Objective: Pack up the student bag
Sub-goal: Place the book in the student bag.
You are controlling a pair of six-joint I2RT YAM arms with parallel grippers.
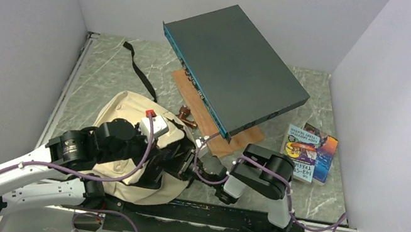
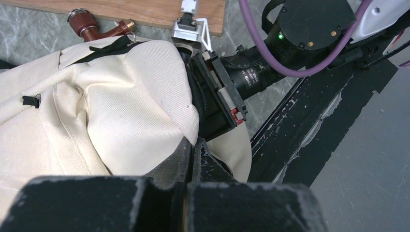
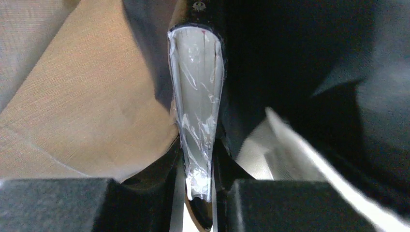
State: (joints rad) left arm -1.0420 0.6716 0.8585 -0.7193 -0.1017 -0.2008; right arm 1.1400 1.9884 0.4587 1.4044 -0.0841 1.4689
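Note:
The cream student bag (image 1: 124,108) lies at the near left of the table, its mouth facing right. My left gripper (image 2: 194,144) is shut on the rim of the student bag (image 2: 121,96) and pinches the fabric at the mouth. My right gripper (image 3: 199,166) is inside the mouth, shut on a book (image 3: 196,96) seen edge-on, its pages wrapped in clear film. Beige fabric (image 3: 72,96) lies to the book's left and the dark interior to its right. From above, both grippers meet at the bag's right edge: the left gripper (image 1: 165,169) and the right gripper (image 1: 189,163).
A big dark grey flat box (image 1: 233,70) leans tilted over a wooden board (image 1: 230,143) behind the bag. Two colourful books (image 1: 302,152) lie at the right. A brown-red object (image 1: 187,116) sits by the board. A black strap (image 1: 140,72) trails toward the back.

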